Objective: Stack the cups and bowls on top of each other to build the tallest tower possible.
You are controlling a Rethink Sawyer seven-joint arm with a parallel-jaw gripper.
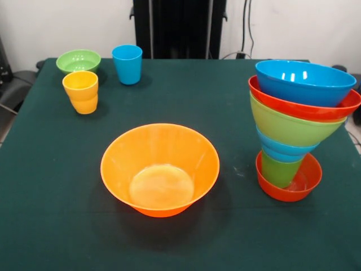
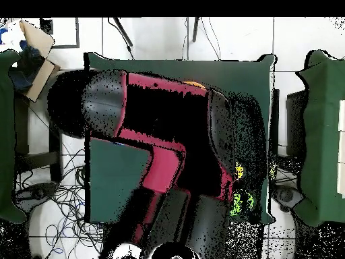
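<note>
Front view: the tower (image 1: 296, 121) stands near the right edge of the dark green cloth-covered table (image 1: 51, 226). Its base is a small red-orange plastic bowl (image 1: 293, 189) holding a green plastic cup (image 1: 280, 169); above that come a blue piece, a wide green bowl (image 1: 293, 127), a red bowl (image 1: 304, 107) and a blue bowl (image 1: 304, 79), each but the top one broader than the one below. It leans to the right and looks top-heavy, so I judge that a slight knock could tip it. A large glossy orange plastic bowl (image 1: 159, 168) sits near the middle of the front edge. At the far left corner are a small green bowl (image 1: 78, 60), a blue plastic cup (image 1: 127, 64) and a yellow-orange plastic cup (image 1: 82, 91), which seems to be two nested. All look light, stiff and slippery; the thin rims are the likeliest place to pinch, the cups across their walls. Nothing lies between the loose pieces and the tower. No gripper shows here.

Overhead view: the red and black robot arm (image 2: 158, 135) spreads over most of the table, hiding the tower and nearly all of the orange bowl. Yellow and green flecks show near one table edge. The gripper cannot be made out, so how open it is, or whether it holds anything, I cannot tell.
</note>
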